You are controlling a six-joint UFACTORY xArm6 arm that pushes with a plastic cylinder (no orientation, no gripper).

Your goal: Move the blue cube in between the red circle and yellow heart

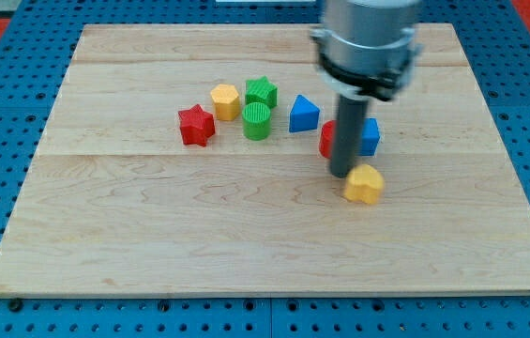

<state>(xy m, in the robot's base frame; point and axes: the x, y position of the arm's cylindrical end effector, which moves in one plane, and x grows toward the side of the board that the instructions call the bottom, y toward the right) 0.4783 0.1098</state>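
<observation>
My tip (340, 175) sits on the wooden board (152, 244), touching or just beside the yellow heart (365, 184) at its left; no claw shows, just the rod. Blue cube (369, 137) is right behind the rod, partly hidden, red circle (326, 139) on the rod's left. Cube's facing and long axis can't be made out. Blue triangle (304, 115), green cylinder (256, 121), green star (261, 91), yellow hexagon (225, 99), red star (196, 125) cluster further left.

board's (152, 244) bottom open, blocks crowd top
</observation>
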